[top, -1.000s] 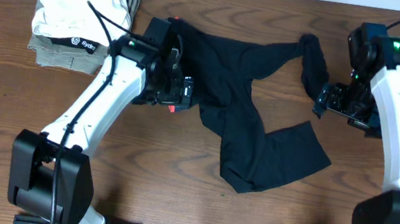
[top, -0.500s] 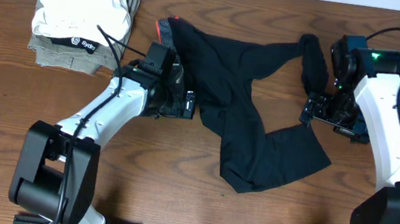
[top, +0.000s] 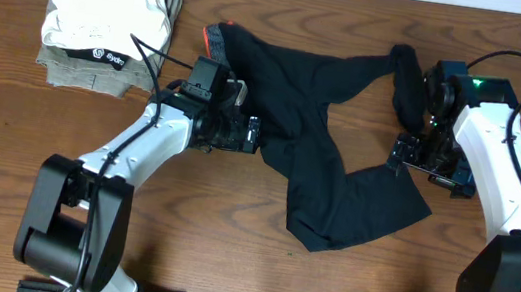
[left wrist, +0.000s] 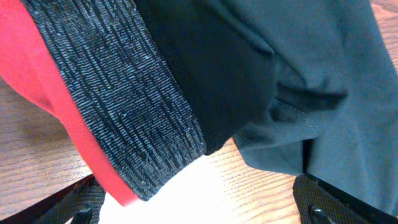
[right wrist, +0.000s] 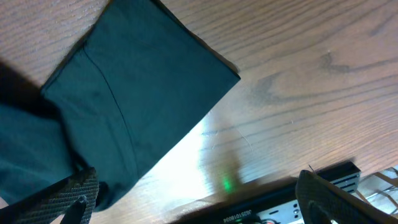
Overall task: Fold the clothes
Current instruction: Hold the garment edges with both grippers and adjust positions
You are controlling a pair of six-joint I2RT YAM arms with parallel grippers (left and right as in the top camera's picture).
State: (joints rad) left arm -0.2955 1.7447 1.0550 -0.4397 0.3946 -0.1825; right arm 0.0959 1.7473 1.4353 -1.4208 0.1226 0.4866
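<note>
Black pants (top: 329, 165) lie rumpled mid-table, grey waistband (left wrist: 118, 106) at the far left. Left gripper (top: 249, 134) is spread wide just beside them, right gripper (top: 400, 152) too, both holding nothing.

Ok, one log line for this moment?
pants: unfolded, sprawled | left gripper: jaws open, at waistband | right gripper: jaws open, near leg cuff

Folded stack (top: 105, 25) at table's (top: 225, 262) far-left corner
</note>
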